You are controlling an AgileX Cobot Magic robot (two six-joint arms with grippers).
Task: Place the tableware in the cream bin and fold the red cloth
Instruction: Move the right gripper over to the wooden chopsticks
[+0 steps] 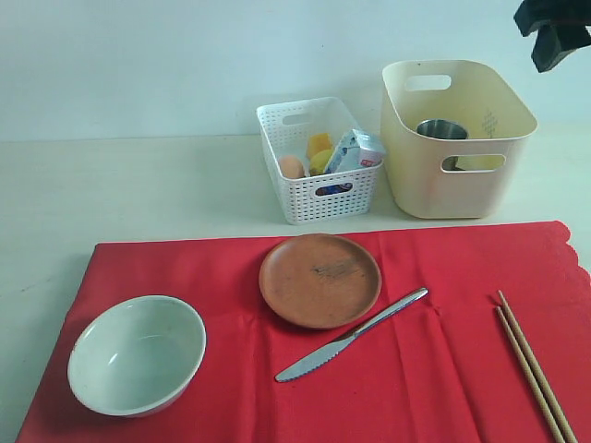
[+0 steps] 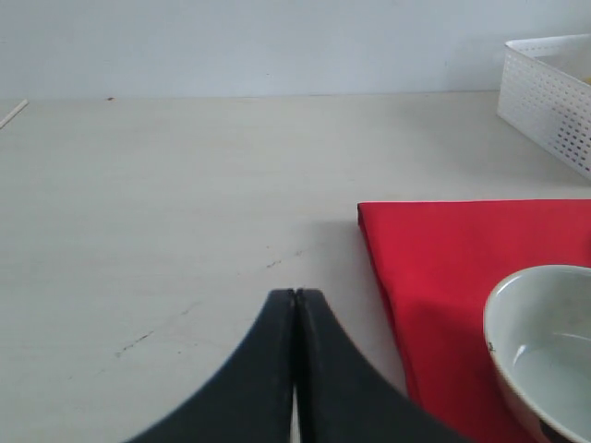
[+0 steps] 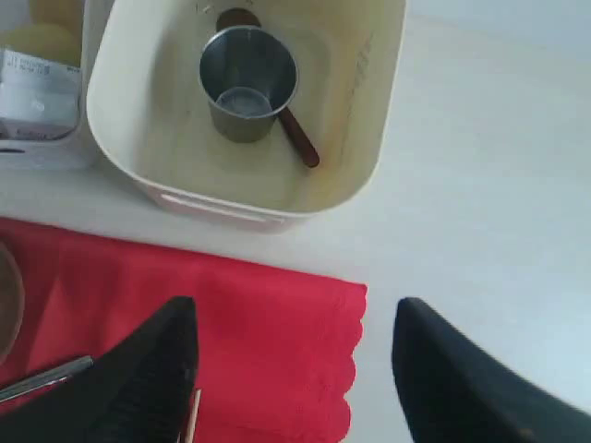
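Observation:
The red cloth lies spread flat across the front of the table. On it rest the pale bowl at the left, the terracotta plate in the middle, the metal knife beside the plate, and the wooden chopsticks at the right. The cream bin at the back right holds the steel cup and the dark wooden spoon. My right gripper hangs open high above the cloth's scalloped corner. Shut and empty, my left gripper hovers over bare table beside the cloth and bowl.
A white lattice basket left of the bin holds an egg, yellow items and a milk carton. The pale table stretches to the left and behind the cloth. A white wall stands at the back.

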